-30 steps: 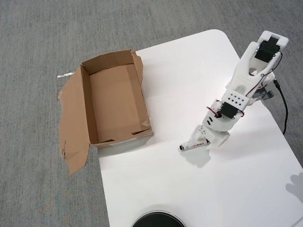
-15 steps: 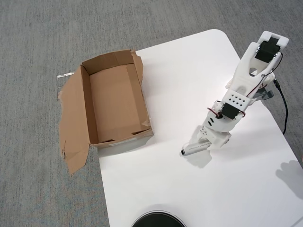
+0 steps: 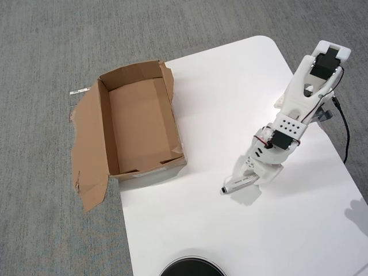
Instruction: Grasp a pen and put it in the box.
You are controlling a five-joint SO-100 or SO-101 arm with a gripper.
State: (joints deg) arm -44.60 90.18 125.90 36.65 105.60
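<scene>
My pincer is at the pen, lower-right center over the tabletop; jaw state unclear. Light, stiff, slick barrel. Box sits upper left.

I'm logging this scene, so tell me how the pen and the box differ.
The pen is slim and white with a dark tip; the box is wide, brown cardboard with ragged flaps. The pen is far smaller than the box. The pen is at the pincer; the box stands apart, open and empty. The pen is over the white table; the box is mostly off its left edge.
</scene>
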